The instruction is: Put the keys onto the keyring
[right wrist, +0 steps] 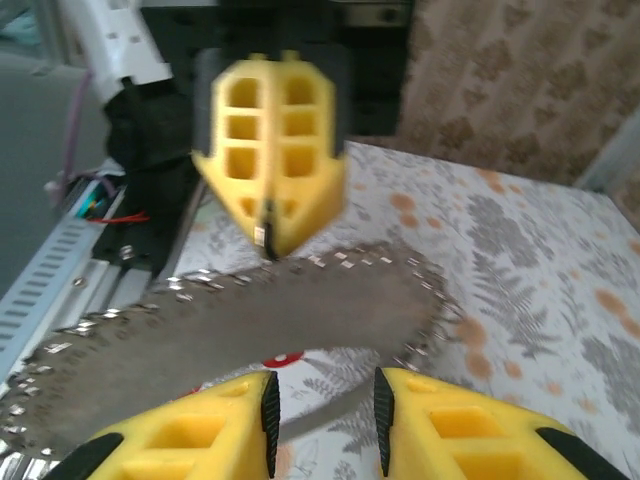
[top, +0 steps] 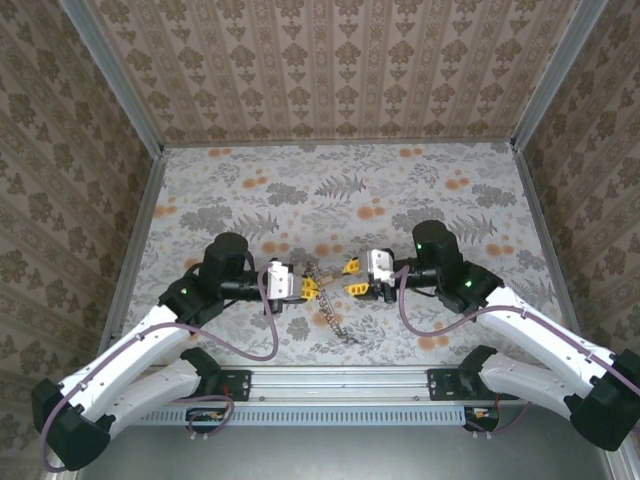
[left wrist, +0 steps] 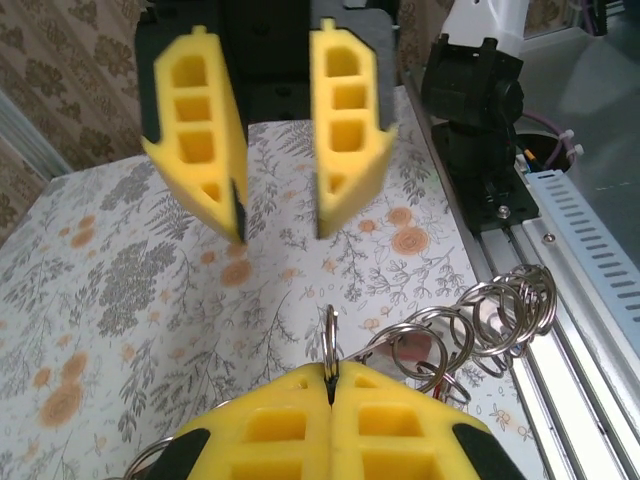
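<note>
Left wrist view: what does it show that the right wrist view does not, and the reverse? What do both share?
Left wrist view: a thin silvery metal ring pinched in the left gripper, and a chain of linked silvery rings, sharp, beside it. Right wrist view: that chain as a blurred loop, and a small red spot beneath it. Both: the shut left gripper facing the open right gripper over the floral-patterned tablecloth.

Floral tablecloth [top: 340,190], damask-patterned walls [top: 330,70], slotted metal rail [top: 340,412] along the near edge.
</note>
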